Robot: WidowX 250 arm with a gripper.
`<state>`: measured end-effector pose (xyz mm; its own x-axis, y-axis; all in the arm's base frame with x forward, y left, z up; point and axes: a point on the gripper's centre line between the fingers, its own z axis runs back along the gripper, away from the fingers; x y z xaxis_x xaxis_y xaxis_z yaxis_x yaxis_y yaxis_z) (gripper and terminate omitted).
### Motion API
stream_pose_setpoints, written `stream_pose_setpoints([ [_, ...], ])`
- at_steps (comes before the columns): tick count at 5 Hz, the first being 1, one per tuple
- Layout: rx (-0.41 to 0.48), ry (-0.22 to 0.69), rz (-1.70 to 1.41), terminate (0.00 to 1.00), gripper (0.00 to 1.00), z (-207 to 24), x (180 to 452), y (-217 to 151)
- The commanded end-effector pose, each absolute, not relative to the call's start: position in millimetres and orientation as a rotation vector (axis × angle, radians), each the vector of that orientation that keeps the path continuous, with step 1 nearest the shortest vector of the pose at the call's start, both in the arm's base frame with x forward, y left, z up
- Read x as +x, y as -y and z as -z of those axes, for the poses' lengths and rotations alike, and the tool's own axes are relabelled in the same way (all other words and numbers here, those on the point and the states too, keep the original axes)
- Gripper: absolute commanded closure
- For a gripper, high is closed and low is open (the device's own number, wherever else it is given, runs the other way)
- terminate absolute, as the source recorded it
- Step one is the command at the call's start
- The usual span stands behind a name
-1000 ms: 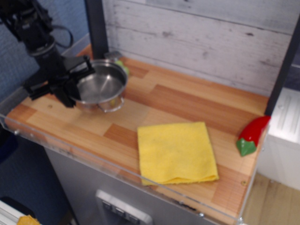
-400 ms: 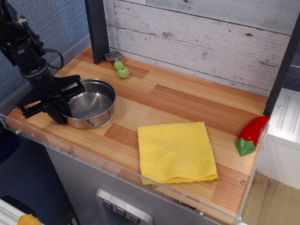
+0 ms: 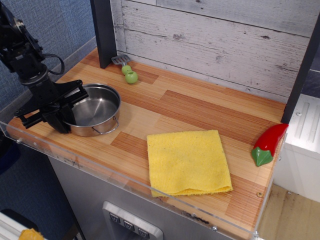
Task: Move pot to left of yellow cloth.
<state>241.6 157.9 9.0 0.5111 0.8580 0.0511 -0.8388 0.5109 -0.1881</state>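
The shiny steel pot (image 3: 98, 111) stands on the wooden table at the left, to the left of the yellow cloth (image 3: 188, 161), which lies flat near the front edge. A bare strip of wood separates them. My gripper (image 3: 67, 107) is at the pot's left rim. Its black fingers are closed over that rim and hide the left handle. The pot's front wire handle shows.
A green-handled utensil (image 3: 130, 75) lies at the back left by a black post (image 3: 104, 30). A red toy pepper (image 3: 269, 143) sits at the right edge. A transparent lip (image 3: 125, 181) runs along the table's front. A plank wall stands behind.
The pot, held tilted near the back left a second ago, has come forward and down with my gripper. It now sits level on the table, slightly further left than 0.4 s ago.
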Motion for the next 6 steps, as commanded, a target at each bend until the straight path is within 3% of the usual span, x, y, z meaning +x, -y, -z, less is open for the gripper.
stream_pose_setpoints([
  [1,-0.128,0.176,-1.004,0.00,0.00,-24.0,242.7,-159.6],
  [3,-0.143,0.210,-0.975,0.00,0.00,-38.7,250.5,-155.1],
  [5,-0.164,0.274,-0.942,0.00,0.00,-76.1,257.8,-150.6],
  [6,-0.192,0.247,-0.872,0.00,0.00,-99.6,259.4,-149.4],
])
